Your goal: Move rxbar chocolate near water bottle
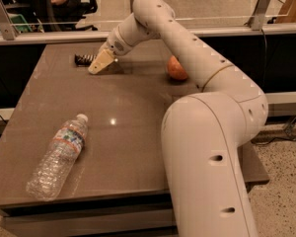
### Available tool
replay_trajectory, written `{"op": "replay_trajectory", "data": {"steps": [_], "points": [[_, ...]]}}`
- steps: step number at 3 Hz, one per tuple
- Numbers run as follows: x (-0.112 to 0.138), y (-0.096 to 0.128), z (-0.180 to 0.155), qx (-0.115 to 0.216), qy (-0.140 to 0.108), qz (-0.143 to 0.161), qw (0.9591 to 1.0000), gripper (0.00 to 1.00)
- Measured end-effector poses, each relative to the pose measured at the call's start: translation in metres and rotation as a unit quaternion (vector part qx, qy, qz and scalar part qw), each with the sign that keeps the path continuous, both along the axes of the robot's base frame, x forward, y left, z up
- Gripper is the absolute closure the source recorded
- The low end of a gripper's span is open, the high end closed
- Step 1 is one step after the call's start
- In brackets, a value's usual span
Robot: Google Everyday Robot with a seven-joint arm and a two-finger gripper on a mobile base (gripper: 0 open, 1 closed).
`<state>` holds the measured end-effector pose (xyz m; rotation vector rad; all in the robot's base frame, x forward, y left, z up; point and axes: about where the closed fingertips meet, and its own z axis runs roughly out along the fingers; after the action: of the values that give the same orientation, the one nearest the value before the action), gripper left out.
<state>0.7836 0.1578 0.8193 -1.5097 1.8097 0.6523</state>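
The rxbar chocolate (83, 59) is a small dark bar lying near the far left of the brown table (133, 132). My gripper (99, 63) reaches over the far part of the table, its pale fingers pointing down-left right beside the bar's right end. The water bottle (59, 156) lies on its side near the table's front left, white cap pointing away from me, far from the bar.
An orange-red apple (176, 68) sits at the far right of the table, partly behind my arm. My large white arm (207, 147) covers the right side of the table. A glass barrier with a rail (49, 33) runs along the far edge.
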Motion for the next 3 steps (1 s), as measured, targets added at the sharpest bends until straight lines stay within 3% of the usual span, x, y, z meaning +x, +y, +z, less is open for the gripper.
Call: {"op": "replay_trajectory", "data": {"steps": [2, 3], "points": [[-0.005, -0.012, 0.000, 0.002, 0.005, -0.007, 1.0000, 0.87], [-0.011, -0.017, 0.006, 0.001, -0.002, -0.004, 1.0000, 1.00]]}}
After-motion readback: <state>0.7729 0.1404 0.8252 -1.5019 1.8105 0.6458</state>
